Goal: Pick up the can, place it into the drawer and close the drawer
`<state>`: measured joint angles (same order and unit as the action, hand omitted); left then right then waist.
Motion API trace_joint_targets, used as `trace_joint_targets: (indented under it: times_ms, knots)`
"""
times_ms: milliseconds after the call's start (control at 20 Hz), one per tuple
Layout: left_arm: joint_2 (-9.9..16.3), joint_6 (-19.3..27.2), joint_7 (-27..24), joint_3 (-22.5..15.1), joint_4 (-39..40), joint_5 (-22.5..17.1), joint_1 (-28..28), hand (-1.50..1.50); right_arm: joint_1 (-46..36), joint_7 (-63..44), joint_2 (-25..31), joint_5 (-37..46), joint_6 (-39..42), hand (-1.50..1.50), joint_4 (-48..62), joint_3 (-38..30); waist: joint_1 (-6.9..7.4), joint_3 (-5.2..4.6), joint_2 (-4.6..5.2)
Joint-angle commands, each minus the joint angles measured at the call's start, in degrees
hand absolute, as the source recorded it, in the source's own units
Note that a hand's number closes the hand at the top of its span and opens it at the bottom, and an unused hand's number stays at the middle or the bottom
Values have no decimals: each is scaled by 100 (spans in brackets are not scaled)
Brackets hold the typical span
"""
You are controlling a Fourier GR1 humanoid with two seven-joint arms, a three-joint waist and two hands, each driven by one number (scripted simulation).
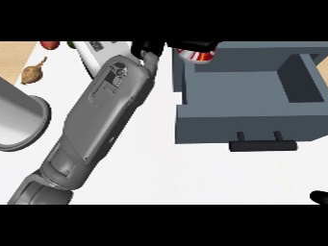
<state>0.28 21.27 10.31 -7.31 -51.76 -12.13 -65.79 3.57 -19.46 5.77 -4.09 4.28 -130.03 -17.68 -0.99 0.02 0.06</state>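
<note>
We see the left hand (pixel 187 46) at top centre, fingers curled round the red-and-white can (pixel 197 55), just at the upper-left edge of the open grey drawer (pixel 255 115). Right hand (pixel 327 197): only a black tip at bottom right, can't tell its fingers. Grey cylinder (pixel 10 115) sits at left.
</note>
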Motion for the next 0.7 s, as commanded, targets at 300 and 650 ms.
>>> trace_joint_targets:
  times_ms: [300, 650]
  knots:
    - [-28, 192, 125, -54, 1393, -372, -1430, 150, -43, 231, 142, -98, 122, -150, 218, -211, -85, 4, 28]
    - [-28, 415, 19, -262, 2490, -719, -2352, 150, -524, -129, 280, -282, -13, -150, 259, -228, -229, 9, 71]
